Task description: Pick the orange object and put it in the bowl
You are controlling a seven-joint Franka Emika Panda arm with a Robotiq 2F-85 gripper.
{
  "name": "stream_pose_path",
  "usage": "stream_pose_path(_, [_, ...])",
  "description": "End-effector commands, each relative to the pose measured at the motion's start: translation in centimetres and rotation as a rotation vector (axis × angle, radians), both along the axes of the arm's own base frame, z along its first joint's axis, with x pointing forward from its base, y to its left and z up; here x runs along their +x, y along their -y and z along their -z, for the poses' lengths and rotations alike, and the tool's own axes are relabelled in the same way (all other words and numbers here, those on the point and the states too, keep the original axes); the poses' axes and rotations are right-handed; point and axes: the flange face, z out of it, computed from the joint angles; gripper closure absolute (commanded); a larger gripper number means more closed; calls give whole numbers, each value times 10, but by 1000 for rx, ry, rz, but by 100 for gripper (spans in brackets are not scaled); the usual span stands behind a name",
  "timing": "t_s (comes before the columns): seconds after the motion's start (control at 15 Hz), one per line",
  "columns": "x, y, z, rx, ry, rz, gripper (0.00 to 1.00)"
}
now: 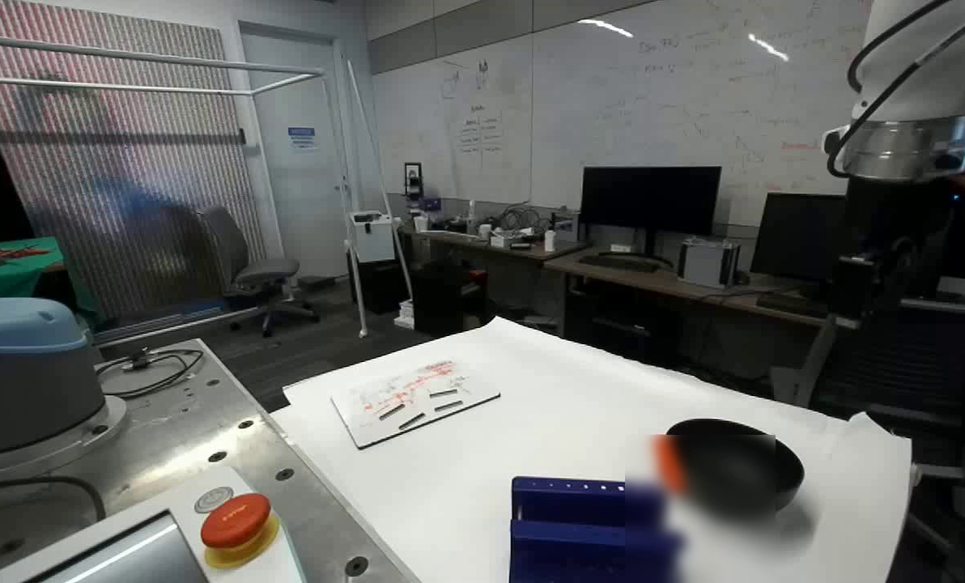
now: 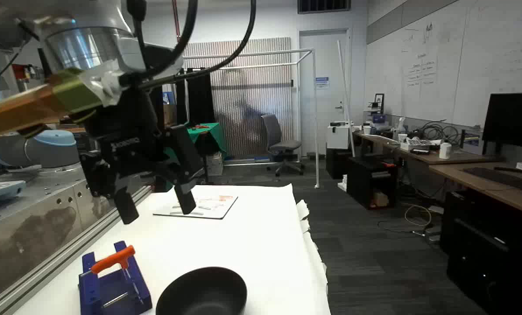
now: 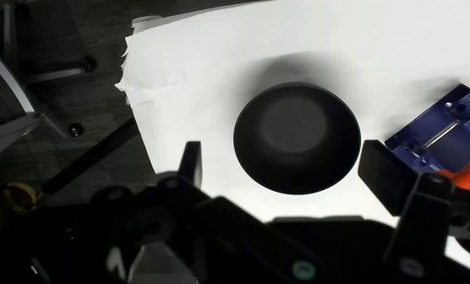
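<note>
White sheet (image 3: 203,59) ends ragged at left in the wrist frame; bare stretch upper right. Pincer (image 2: 158,210) is wide, jaws well apart. Orange tool (image 2: 113,259) lies across the blue rack (image 2: 89,288), lower left in an exterior view, below pincer, apart; bowl (image 3: 298,130) near rack. Wrist view cuts the tool off at right edge; in an exterior view tool (image 1: 669,463) is blurred. Small whiteboard (image 1: 419,405) only in both exterior views.
</note>
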Motion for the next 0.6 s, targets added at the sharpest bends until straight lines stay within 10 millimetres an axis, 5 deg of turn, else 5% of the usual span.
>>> stream_pose_path(0.0, [0,0,-1,0,1,0,0])
stream_pose_path(0.53, [3,1,-4,23,0,36,0])
